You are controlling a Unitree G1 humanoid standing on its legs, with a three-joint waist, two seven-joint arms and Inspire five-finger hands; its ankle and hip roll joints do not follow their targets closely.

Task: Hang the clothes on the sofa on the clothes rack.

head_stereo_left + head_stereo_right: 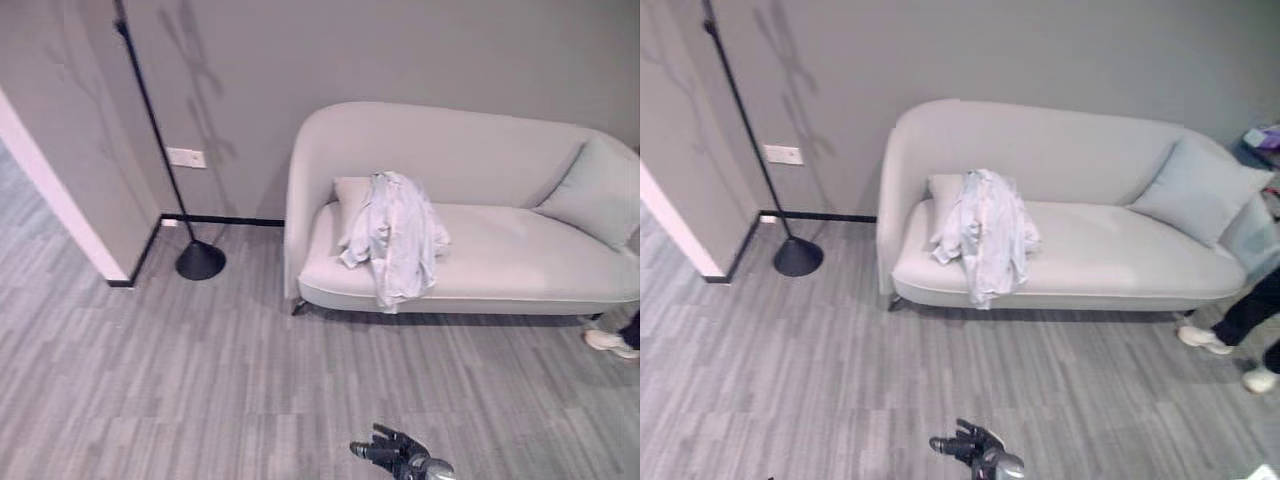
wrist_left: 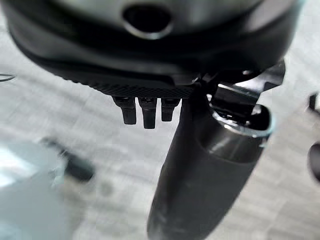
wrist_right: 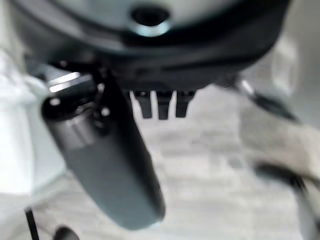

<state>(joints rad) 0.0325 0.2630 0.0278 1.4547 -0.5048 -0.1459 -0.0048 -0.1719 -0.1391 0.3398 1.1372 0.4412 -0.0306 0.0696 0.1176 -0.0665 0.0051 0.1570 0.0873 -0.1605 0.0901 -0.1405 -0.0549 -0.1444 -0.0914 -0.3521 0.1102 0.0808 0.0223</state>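
Both hands empty, the shirt waiting on the sofa well ahead of them.

The right hand (image 1: pixel 398 455) hangs low over the grey floor, fingers loosely spread and holding nothing. In its own wrist view the left hand (image 2: pixel 150 50) is relaxed and empty too, over bare floor. The pale shirt (image 1: pixel 395 235) lies almost straight ahead of the right hand and well apart from it, draped over the left end of the sofa (image 1: pixel 520 260). Its long axis runs from the backrest toward the hand, the hem spilling over the seat's front edge. The right hand looks the nearer one. The clothes rack (image 1: pixel 160 150) — a thin black pole on a round base — stands further off to that hand's left, by the wall.
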